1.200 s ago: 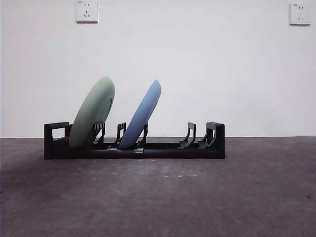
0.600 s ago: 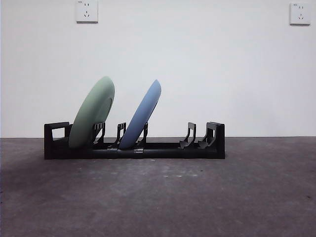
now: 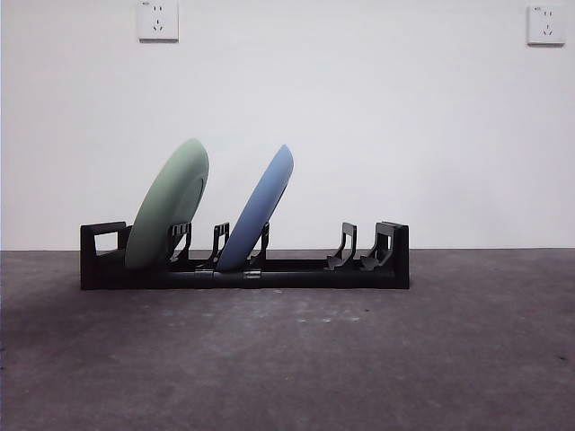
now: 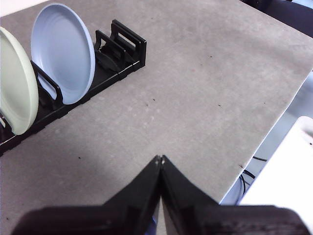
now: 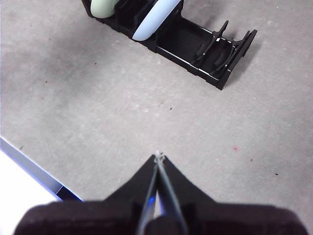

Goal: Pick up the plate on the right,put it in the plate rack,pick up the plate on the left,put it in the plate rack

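Note:
The long black plate rack (image 3: 296,269) stands across the middle of the table. A pale green plate (image 3: 168,205) leans in its left slots and a light blue plate (image 3: 260,209) leans in the slots beside it. Both plates show again in the left wrist view, green (image 4: 17,83) and blue (image 4: 63,51), and in the right wrist view, green (image 5: 102,7) and blue (image 5: 152,18). My left gripper (image 4: 160,159) hangs shut and holds nothing, well away from the rack. My right gripper (image 5: 157,156) is likewise shut, holds nothing and is far from the rack (image 5: 210,51).
The rack's right half has vacant dividers (image 3: 346,247). Grey tabletop (image 3: 359,359) spreads in front of the rack. The table edge (image 4: 274,132) runs near the left gripper, with white furniture (image 4: 288,171) beyond it. Two wall sockets (image 3: 158,20) sit high on the white wall.

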